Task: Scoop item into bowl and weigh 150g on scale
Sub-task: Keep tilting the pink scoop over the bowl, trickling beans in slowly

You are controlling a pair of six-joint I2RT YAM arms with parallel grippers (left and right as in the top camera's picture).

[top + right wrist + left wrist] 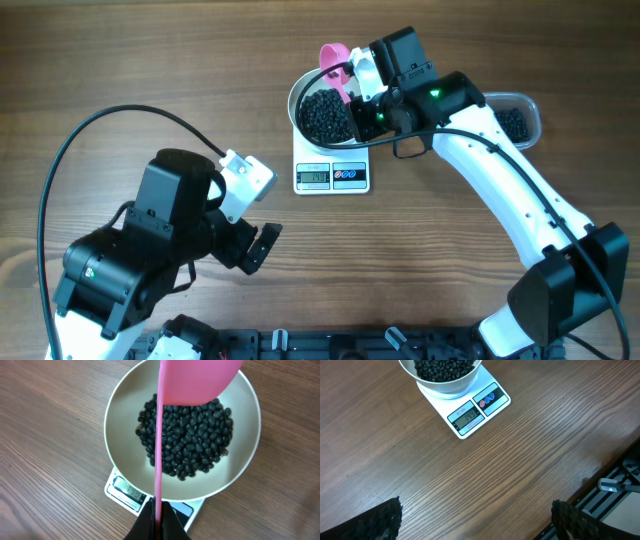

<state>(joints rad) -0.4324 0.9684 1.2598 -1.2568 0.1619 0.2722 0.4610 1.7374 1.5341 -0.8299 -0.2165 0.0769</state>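
Observation:
The white bowl [300, 95] stands on the white scale [332, 176] at the table's back middle and holds a heap of the black bean item [325, 115]. My right gripper [362, 112] is shut on the thin handle of a pink scoop [337, 62]. In the right wrist view the scoop [197, 380] hangs over the bowl's [120, 450] far rim, above the beans [187, 435], with my right gripper [159, 520] over the scale [127, 491]. My left gripper [250, 248] is open and empty, raised well above the table, left of centre. From it the scale [470, 415] and bowl [445, 387] lie ahead.
A clear plastic tub [518, 118] with more black beans sits at the back right, partly under the right arm. A black cable [120, 115] loops over the table's left side. A dark rail [620, 485] runs along the table's front edge.

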